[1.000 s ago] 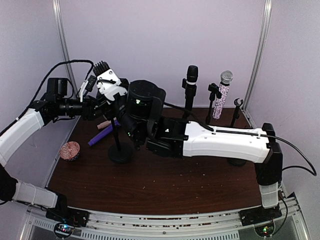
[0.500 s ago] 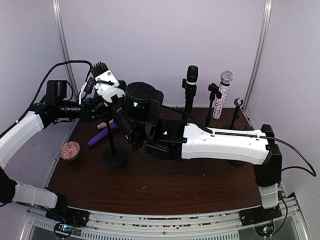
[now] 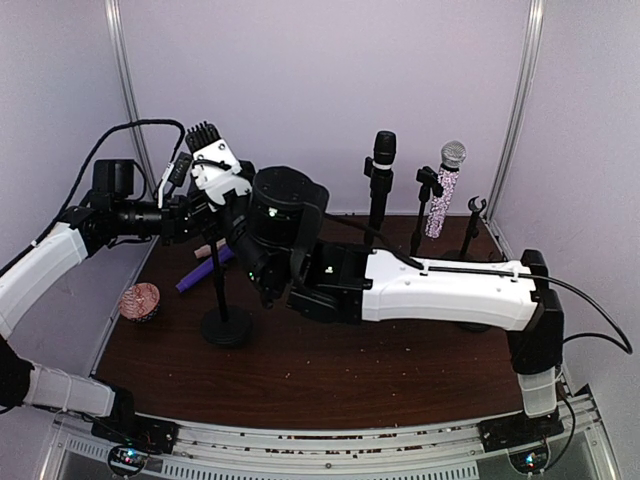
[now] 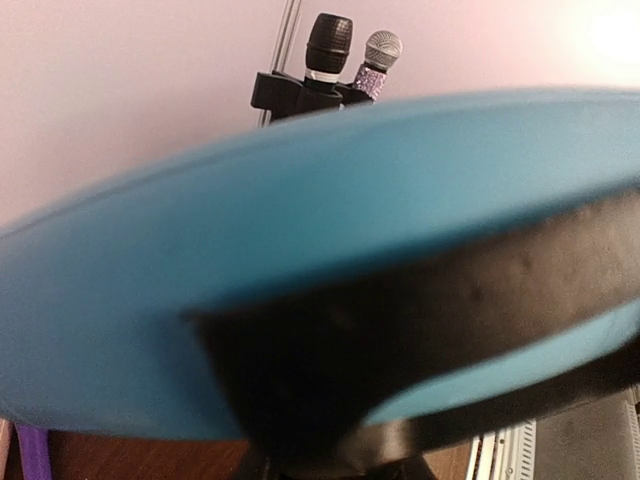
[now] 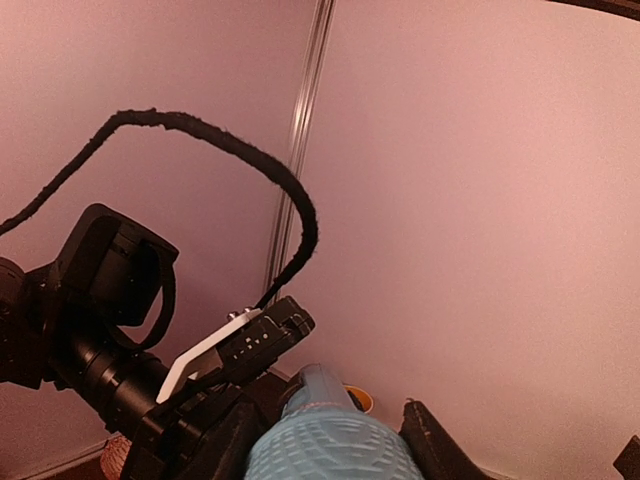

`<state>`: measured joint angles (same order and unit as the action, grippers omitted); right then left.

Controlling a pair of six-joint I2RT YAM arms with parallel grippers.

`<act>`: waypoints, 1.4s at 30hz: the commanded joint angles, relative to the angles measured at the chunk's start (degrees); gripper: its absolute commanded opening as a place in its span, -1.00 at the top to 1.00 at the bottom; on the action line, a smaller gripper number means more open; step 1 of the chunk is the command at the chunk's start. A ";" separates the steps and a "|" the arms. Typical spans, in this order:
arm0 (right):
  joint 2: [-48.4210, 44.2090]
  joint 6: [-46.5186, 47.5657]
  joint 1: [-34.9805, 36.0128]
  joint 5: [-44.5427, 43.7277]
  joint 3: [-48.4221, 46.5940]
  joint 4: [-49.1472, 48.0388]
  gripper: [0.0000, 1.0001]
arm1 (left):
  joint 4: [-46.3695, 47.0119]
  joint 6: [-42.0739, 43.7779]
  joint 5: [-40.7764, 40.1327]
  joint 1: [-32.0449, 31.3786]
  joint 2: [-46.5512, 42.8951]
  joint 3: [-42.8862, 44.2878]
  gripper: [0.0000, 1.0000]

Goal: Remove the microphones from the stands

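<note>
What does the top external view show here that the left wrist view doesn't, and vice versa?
Only the top view: the left arm and right arm, the round-based stand on the table, a cupcake at the left edge, an empty clip stand far right. Only the left wrist view: a blurred blue object with a black band, filling most of the frame. Both: the black microphone and the sparkly microphone upright at the back, plus the purple item, just a corner of it in the wrist view.

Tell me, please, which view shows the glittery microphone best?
Top external: the glittery microphone stands in full view at back right. Left wrist shows only its top above a blurred blue shape; right wrist misses it.
</note>
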<state>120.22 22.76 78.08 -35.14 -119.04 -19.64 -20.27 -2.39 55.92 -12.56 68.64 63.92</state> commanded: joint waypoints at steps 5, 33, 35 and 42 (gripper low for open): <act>-8.67 1.85 1.69 -0.92 9.30 -11.38 1.00 | 2.62 -4.45 -2.85 0.03 -0.41 0.53 1.00; -25.73 7.28 10.08 -9.06 29.14 -21.33 1.00 | 3.24 -3.34 -12.37 0.45 2.63 0.95 1.00; -26.74 7.23 10.32 -10.06 30.14 -21.28 1.00 | 3.03 -3.29 -12.44 0.47 2.80 1.15 1.00; -34.91 2.09 9.75 -20.93 40.14 -14.60 1.00 | 1.37 -2.15 -10.88 0.57 2.86 2.79 1.00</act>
<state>89.30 28.10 88.58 -47.09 -84.42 -37.89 -21.37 -4.27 43.44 -12.10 72.44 64.01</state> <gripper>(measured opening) 0.447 0.234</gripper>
